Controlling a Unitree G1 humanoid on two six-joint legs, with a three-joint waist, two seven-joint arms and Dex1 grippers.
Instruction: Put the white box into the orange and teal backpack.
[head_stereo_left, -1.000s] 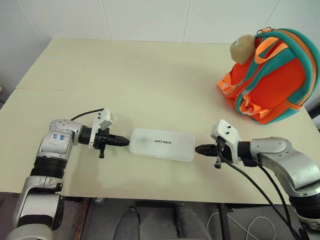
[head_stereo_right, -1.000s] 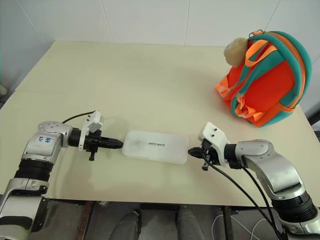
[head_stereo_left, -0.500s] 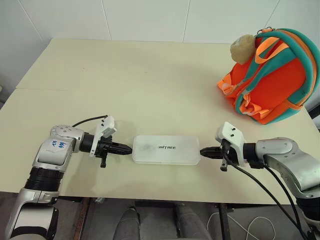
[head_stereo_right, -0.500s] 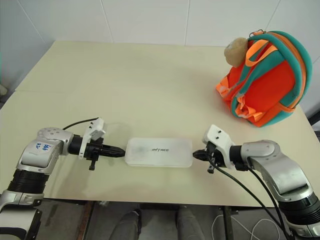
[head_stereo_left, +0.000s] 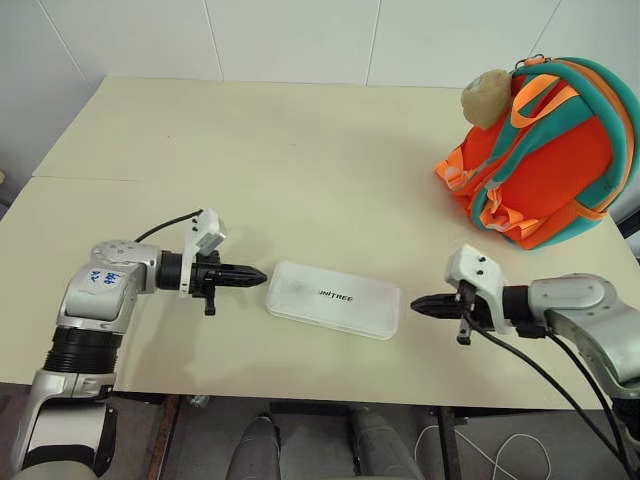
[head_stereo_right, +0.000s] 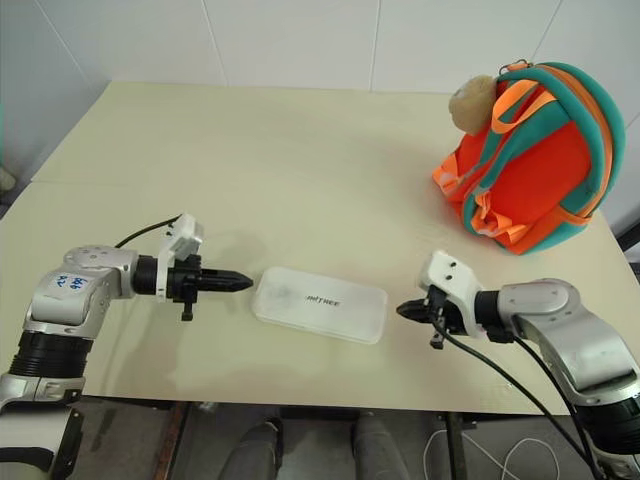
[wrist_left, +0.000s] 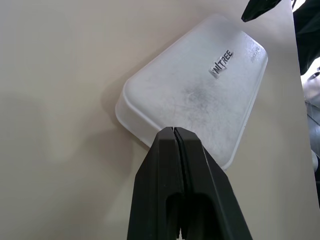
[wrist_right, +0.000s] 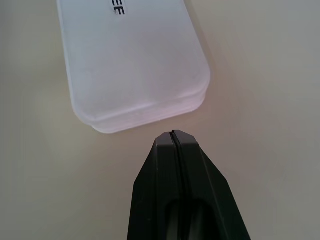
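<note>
At the near edge of the worktop, one white box is seen lying flat, slightly askew, lettering up. It is flanked by two tools. The left tool is pointed at one short end, fingers pressed together, tip just short of the box and nothing held. The right tool is aimed at the other short end, also pinched shut and empty, with a small strip of bare worktop left between tip and box.

The box is judged to be a stiff, light plastic case with a smooth, frosted shell and rounded corners; it is likely to slide or pivot when nudged on one end only. A hold is best taken by squeezing both short ends together, or by opened fingers over a long edge, since its flat face offers little to pinch.

Far off at the right back corner, one orange and teal backpack is stood upright, well apart from the box, with one beige plush charm hung at its top.
</note>
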